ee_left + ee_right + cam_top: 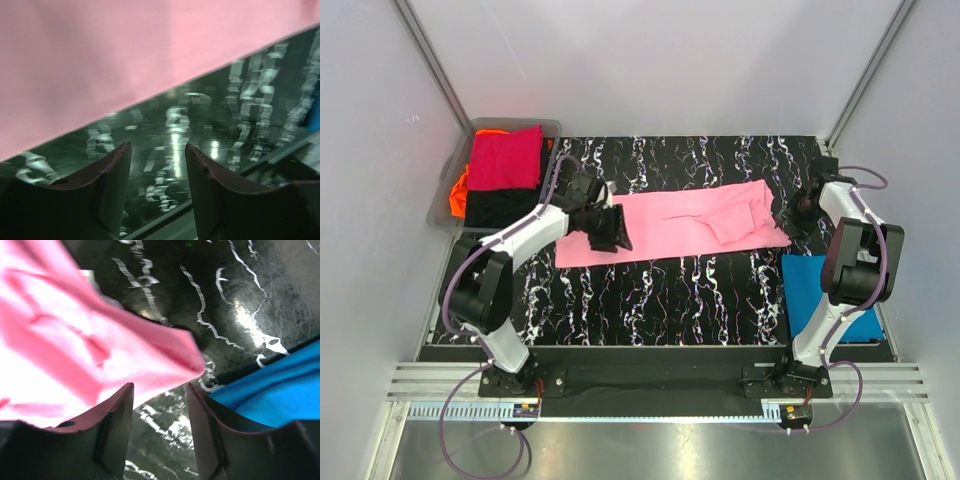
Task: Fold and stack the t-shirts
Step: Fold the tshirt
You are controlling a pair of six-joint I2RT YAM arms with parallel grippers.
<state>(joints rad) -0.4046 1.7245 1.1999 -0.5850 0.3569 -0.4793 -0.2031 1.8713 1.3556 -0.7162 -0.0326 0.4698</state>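
Our left end effector (157,150) and right end effector (160,390) both stand apart, gripping nothing, one at each end of the pink t-shirt (670,225), which lies as a long strip across the worktop (670,300). We fear that a pinch catching one layer only would drag the fold open. The bin (515,123) holds the crimson shirt (506,158), orange shirt (460,186) and black shirt (495,208); the blue t-shirt (820,290) lies outside it.

Bright overhead light, glossy glare, wrist views blurred
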